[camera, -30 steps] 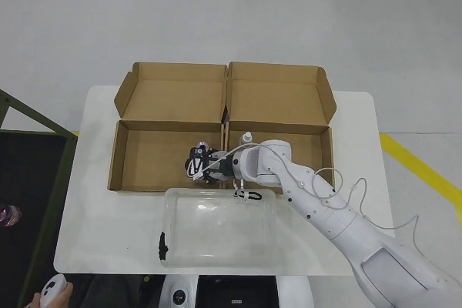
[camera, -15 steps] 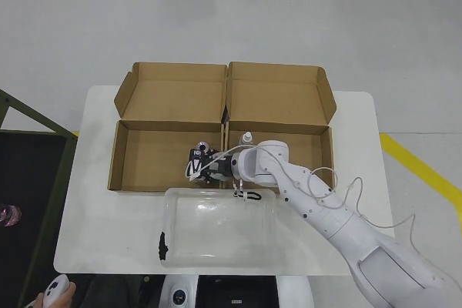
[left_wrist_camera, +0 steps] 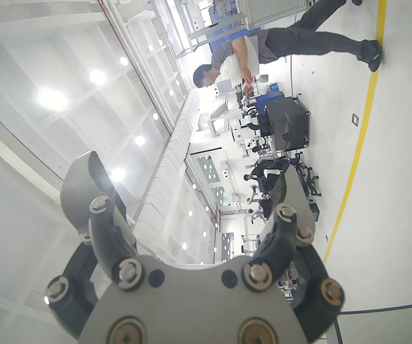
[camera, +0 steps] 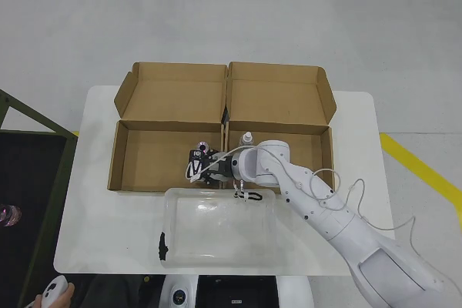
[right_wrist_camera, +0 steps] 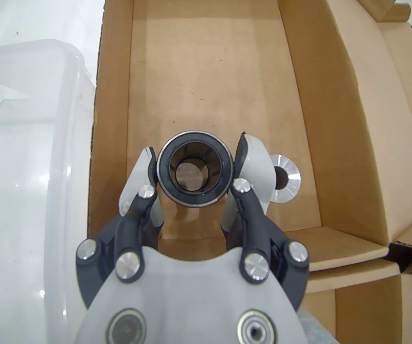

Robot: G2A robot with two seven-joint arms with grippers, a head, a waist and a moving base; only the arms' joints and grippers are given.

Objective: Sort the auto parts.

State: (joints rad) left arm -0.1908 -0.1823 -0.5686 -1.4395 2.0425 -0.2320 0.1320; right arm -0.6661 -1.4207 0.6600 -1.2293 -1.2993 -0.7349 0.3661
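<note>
My right gripper (right_wrist_camera: pixel 195 150) is shut on a black cylindrical sleeve (right_wrist_camera: pixel 194 138), gripped on both sides with its hollow end facing the camera. It hangs over the near right corner of the left cardboard box (right_wrist_camera: pixel 209 73). A silver flanged ring (right_wrist_camera: pixel 285 178) lies on the box floor just beside one finger. From above, the right gripper (camera: pixel 200 163) sits at the right end of the left box (camera: pixel 150 158), close to the wall shared with the right box (camera: pixel 281 154). My left gripper (left_wrist_camera: pixel 188 177) is open and holds nothing, pointing up into the room.
A clear plastic bin (camera: pixel 215 231) stands on the white table in front of the boxes. It has a black mark (camera: pixel 162 246) at its left edge and holds no parts. Both box lids stand open at the back.
The right gripper has stayed almost in place over the left box with the sleeve in it; only the arm has shifted slightly.
</note>
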